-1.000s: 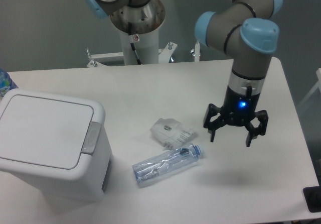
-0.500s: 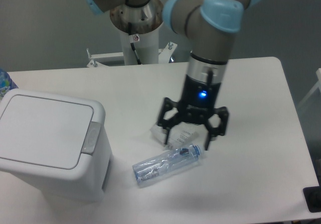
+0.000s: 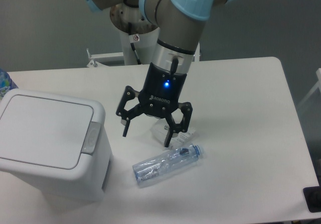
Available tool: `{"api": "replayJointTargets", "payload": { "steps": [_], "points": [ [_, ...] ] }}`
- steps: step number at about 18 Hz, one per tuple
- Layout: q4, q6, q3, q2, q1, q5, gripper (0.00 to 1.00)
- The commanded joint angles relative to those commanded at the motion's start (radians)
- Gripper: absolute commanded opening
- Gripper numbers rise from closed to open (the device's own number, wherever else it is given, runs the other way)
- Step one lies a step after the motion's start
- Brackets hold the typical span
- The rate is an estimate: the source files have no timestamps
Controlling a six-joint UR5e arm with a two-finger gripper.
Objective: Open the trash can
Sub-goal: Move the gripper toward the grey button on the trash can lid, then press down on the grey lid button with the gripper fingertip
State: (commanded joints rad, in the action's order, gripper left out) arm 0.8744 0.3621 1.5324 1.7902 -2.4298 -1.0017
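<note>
- White plastic is what the large boxy trash can (image 3: 50, 148) is made of; it is seen at the left front of the white worktop (image 3: 241, 83), with rounded corners.
- Its flat hinged white lid (image 3: 42, 129) is seen shut and level; the grey push-button latch (image 3: 91, 137) is set at the lid's right edge, facing the arm.
- The black two-finger pincer (image 3: 148, 133) is held spread wide, with nothing gripped; it hangs above the worktop, to the right of the bin and apart from it.
- A crushed clear plastic bottle with a blue cap (image 3: 168, 163) is lying just below the pincer; a small crumpled clear wrapper (image 3: 178, 133) is partly hidden behind the fingers.
- A patterned blue object (image 3: 4, 81) is cut off at the left edge; it cannot be identified.
- Step judged: the approach to the bin; no contact with the latch is made yet, so the task is judged barely begun.
- Next move judged: one fingertip is to be brought over the grey latch and pressed down, with the bottle and wrapper cleared on the way.
</note>
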Motion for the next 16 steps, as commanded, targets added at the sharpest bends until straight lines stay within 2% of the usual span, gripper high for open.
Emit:
{"api": "replayJointTargets", "payload": {
  "steps": [7, 10, 16],
  "points": [
    [0.0, -0.037, -0.003, 0.021, 0.049, -0.002, 1.0],
    [0.0, -0.115, -0.005, 0.012, 0.057, -0.002, 1.0],
    [0.0, -0.12, 0.002, 0.025, 0.069, -0.011, 1.0]
  ]
}}
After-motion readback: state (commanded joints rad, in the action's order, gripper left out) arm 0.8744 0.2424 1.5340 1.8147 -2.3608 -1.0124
